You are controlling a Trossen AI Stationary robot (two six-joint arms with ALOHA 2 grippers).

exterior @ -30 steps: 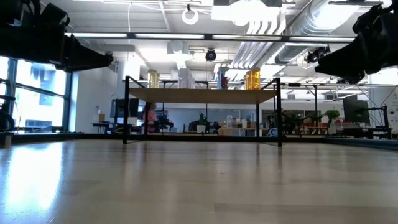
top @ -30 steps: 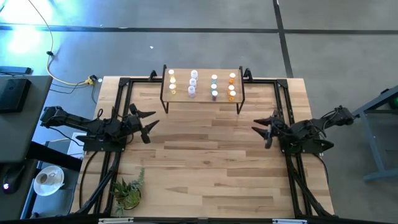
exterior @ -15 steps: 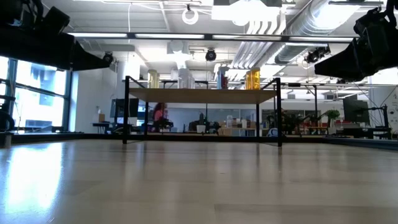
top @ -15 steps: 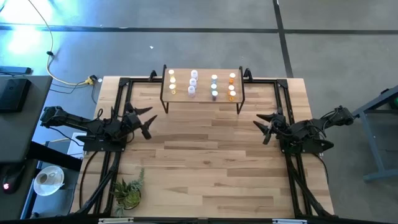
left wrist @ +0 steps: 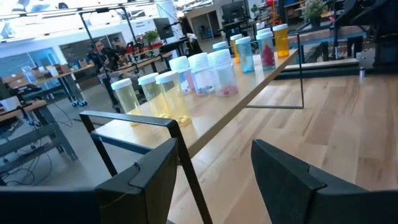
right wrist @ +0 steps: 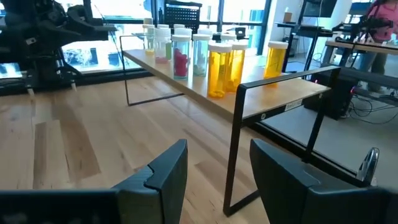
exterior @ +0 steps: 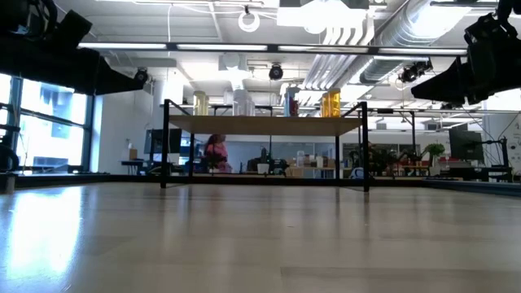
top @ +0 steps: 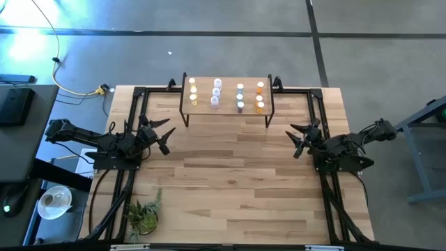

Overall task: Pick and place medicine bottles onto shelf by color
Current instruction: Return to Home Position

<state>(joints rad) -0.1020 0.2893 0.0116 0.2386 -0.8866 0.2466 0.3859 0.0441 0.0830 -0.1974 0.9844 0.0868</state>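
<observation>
while the left gripper and right gripper sat with jaws apart and empty, a careless swing could have knocked the bottles off the shelf.

Open-plan lab or workshop floor, not a home. Beyond the table's far edge: exposed silver ducting and strip lights overhead, rows of workbenches with monitors and clutter, a person in pink at one of them. Under and around the table: bare concrete floor, yellow cable trailing off past its far-left corner. Off its left side: tall windows.
</observation>
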